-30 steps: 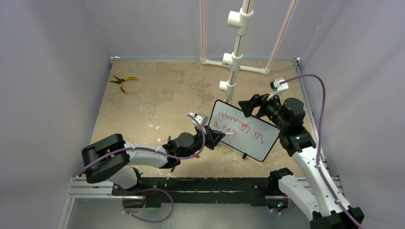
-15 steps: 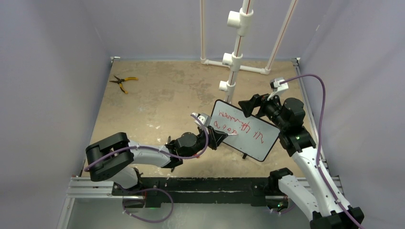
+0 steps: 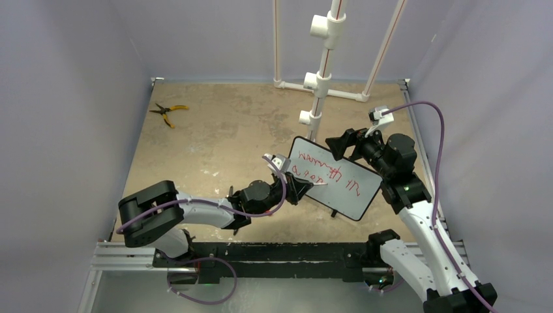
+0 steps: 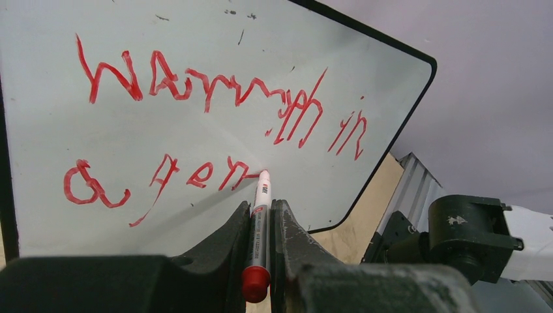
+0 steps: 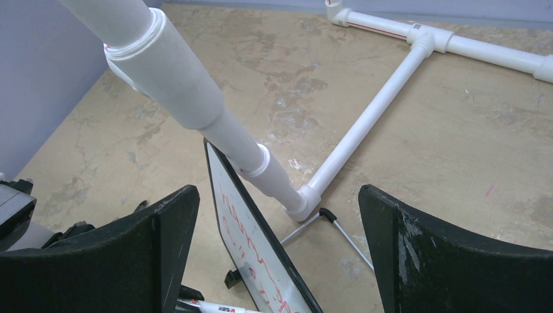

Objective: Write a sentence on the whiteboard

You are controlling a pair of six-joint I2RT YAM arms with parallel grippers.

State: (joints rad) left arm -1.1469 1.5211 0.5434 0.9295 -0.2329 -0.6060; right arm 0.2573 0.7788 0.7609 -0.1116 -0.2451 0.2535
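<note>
I see my left hand [image 4: 262, 215] pinching the red marker [image 4: 259, 228], tip on the whiteboard [image 3: 349, 195] at the second line of the sentence [image 4: 215, 98]. Board stands tilted on the tabletop [image 3: 215, 137], right side; right hand [image 5: 277, 195] spread wide, empty.

Open table [image 3: 215, 150] spreads from 9 to 11 o'clock of centre, holding only pliers [image 3: 168, 112] at 10. A pipe frame [image 3: 317, 81] blocks 1 o'clock. The whiteboard [image 3: 339, 186] stands at 4, perhaps touching the pipes. The left gripper [image 3: 303, 187] with its pen [image 4: 259, 222] crowds its face, and the right gripper [image 3: 340, 145] its top edge.
</note>
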